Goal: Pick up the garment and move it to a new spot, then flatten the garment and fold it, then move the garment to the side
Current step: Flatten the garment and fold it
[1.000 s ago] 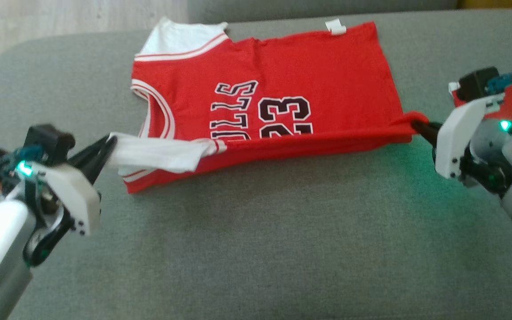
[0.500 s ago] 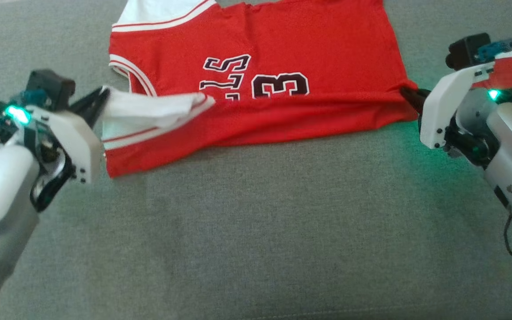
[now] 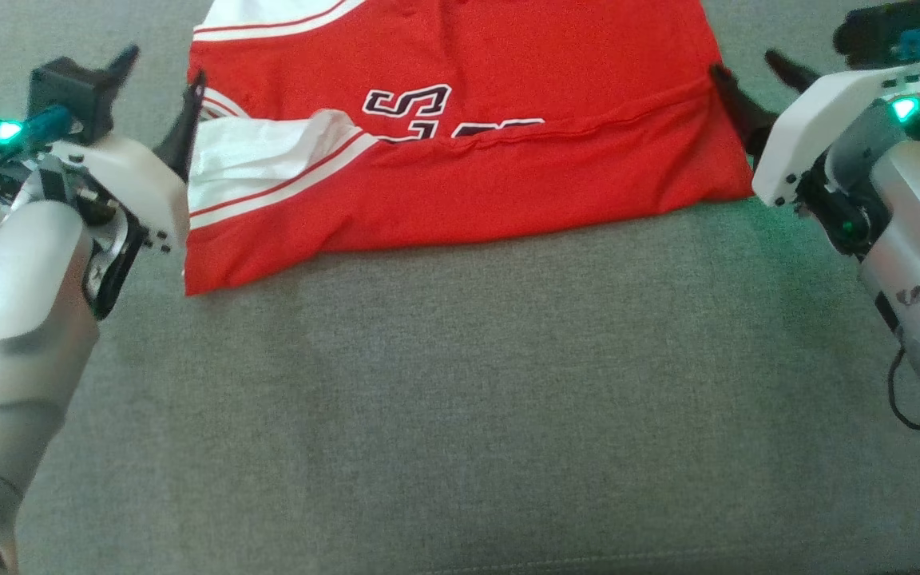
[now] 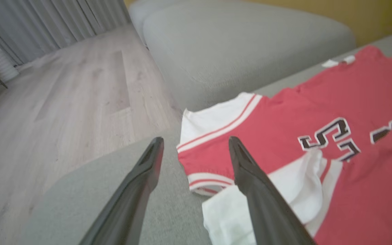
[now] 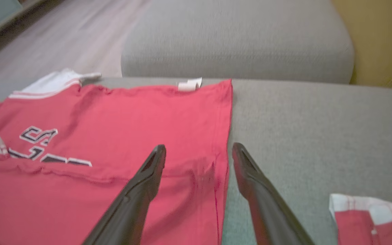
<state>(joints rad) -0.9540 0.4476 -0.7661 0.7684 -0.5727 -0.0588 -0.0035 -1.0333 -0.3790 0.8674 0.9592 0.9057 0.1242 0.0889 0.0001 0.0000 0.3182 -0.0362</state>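
Note:
The garment (image 3: 508, 184) is a red jersey with white trim and black lettering, lying on the grey sofa seat (image 3: 460, 399) with its near half folded over the far half. My left gripper (image 3: 163, 68) stands open at the jersey's left end, beside the white sleeve (image 3: 252, 152), with nothing between its fingers. My right gripper (image 3: 743, 64) is open at the red hem corner on the right. In the left wrist view the open gripper (image 4: 196, 139) frames the jersey's (image 4: 284, 136) white shoulder. In the right wrist view the open gripper (image 5: 198, 146) straddles the jersey's (image 5: 131, 112) hem edge.
A grey back cushion (image 5: 237, 37) rises behind the seat. Another red and white cloth (image 5: 369, 217) lies on the seat to the right of my right gripper. Wooden floor (image 4: 63, 102) lies beyond the seat's left end.
Both grippers have opened and let go of the jersey's folded edge, which now rests on the lower layer. The head camera has tilted, shifting the whole picture.

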